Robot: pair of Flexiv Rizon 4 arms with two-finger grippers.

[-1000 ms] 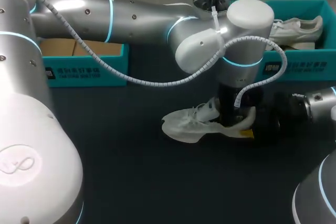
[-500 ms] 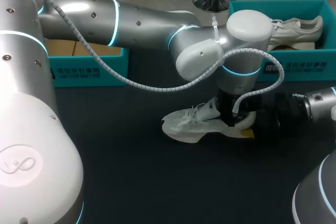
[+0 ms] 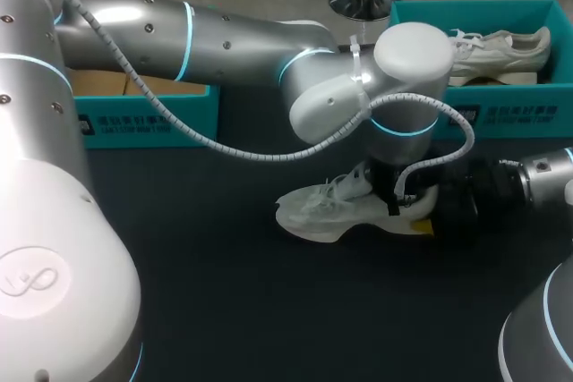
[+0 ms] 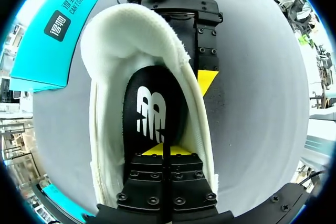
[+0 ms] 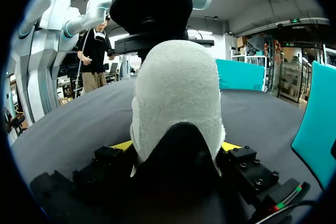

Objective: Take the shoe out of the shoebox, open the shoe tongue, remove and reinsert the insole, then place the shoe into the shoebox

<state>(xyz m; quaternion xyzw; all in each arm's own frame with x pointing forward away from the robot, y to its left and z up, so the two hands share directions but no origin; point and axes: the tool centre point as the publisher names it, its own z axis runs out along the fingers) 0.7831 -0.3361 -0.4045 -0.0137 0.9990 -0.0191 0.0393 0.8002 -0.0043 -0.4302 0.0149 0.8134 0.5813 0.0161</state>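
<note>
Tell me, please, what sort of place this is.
Probably a robotics lab bench: a left arm and a right arm work on a white shoe on a dark table, with teal shoeboxes along its far edge.

Dark table [image 3: 224, 310] — left box [image 3: 148, 118] stood at far edge, teal, brown inside; spare shoe [image 3: 501, 46] lay in right box [image 3: 510, 114].

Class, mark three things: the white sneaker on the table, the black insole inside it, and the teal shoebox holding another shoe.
white sneaker [image 3: 313, 214]: head view, on its forefoot.
black insole [image 4: 152, 116]: left wrist view, on its white mark.
teal shoebox [image 3: 528, 112]: head view, on its front wall.
</note>
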